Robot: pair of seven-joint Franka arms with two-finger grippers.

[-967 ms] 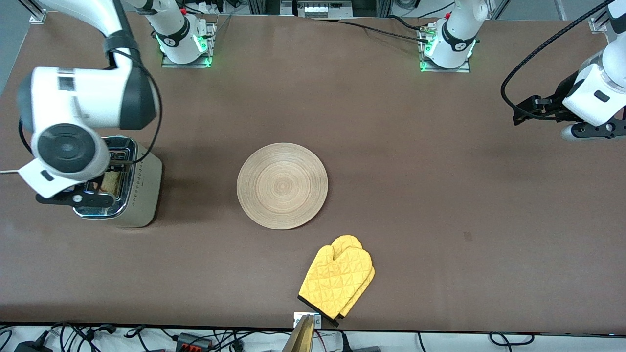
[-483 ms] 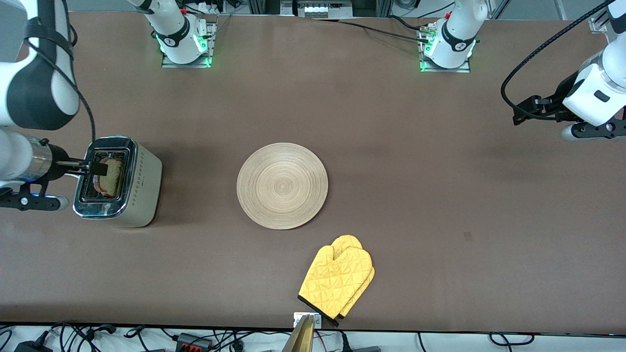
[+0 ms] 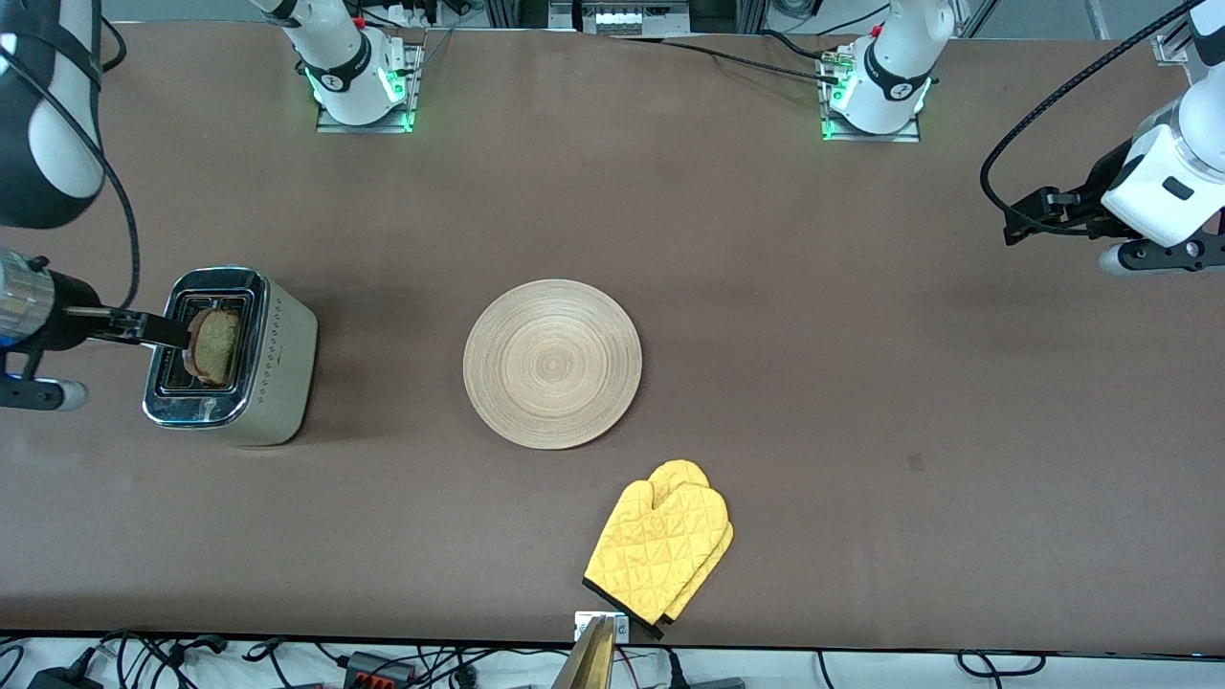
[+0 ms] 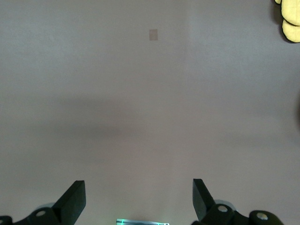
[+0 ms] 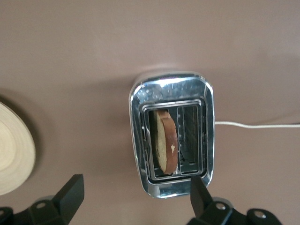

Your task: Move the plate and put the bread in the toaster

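Front view: on the brown worktop (image 3: 766, 287), a ring-grained wooden plate (image 3: 552, 364) lies mid-table, a quilted yellow mitt (image 3: 660, 550) nearer the camera. The bread (image 3: 214, 344) stands in the chrome-topped toaster (image 3: 230, 359).

Left wrist view: the waiting left gripper (image 4: 139, 201), fingers apart, over bare worktop.

Right wrist view: the right gripper (image 5: 136, 201), fingers apart and empty, above the toaster; its white cord (image 5: 255, 125) shows.
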